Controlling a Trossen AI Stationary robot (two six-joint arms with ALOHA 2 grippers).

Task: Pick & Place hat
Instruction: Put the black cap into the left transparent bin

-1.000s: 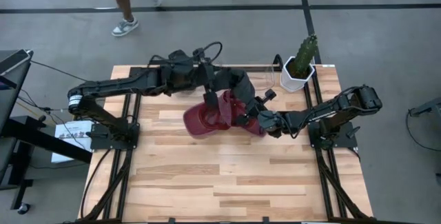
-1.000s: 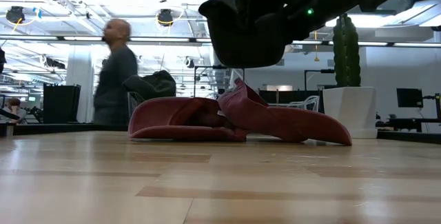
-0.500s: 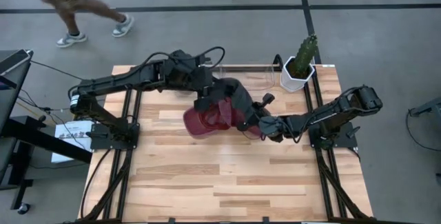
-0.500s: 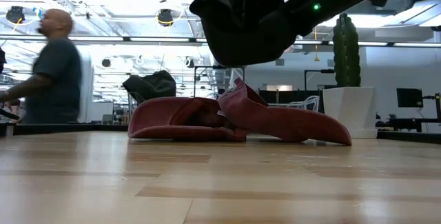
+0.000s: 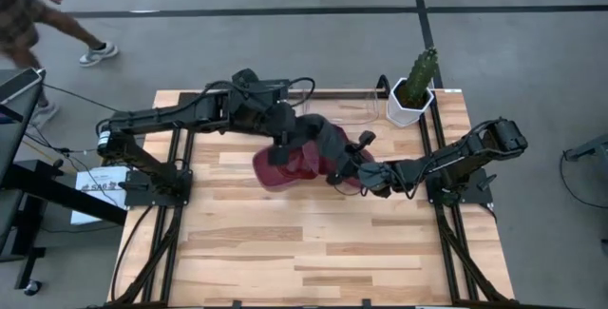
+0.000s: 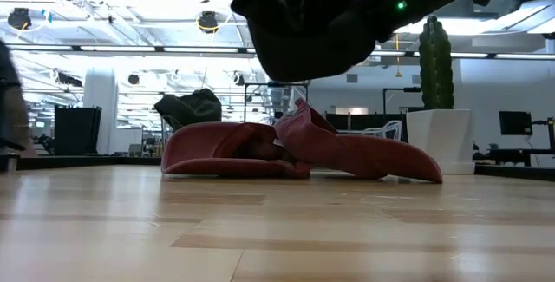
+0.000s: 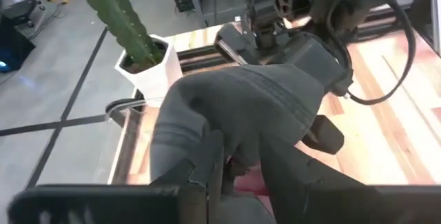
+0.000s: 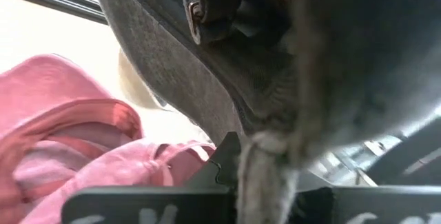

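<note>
You have the dark grey hat (image 5: 328,141) held off the table by the right arm at the frame's centre: the left gripper (image 7: 219,156) is still part open at one edge and the right gripper (image 8: 247,156) is clamped on the other, probably so it hangs open. Beneath it the red hat (image 5: 285,164) lies flat on the table (image 5: 313,252). Farther back, upper right, stands the potted cactus (image 5: 414,88).

A cactus (image 5: 422,67) stands upright in a white pot (image 5: 408,107) at the table's (image 5: 313,252) far right corner. A sheet of paper (image 5: 93,183) lies just off the table's left edge. A person (image 5: 24,9) walks on the grey floor beyond the far left corner.
</note>
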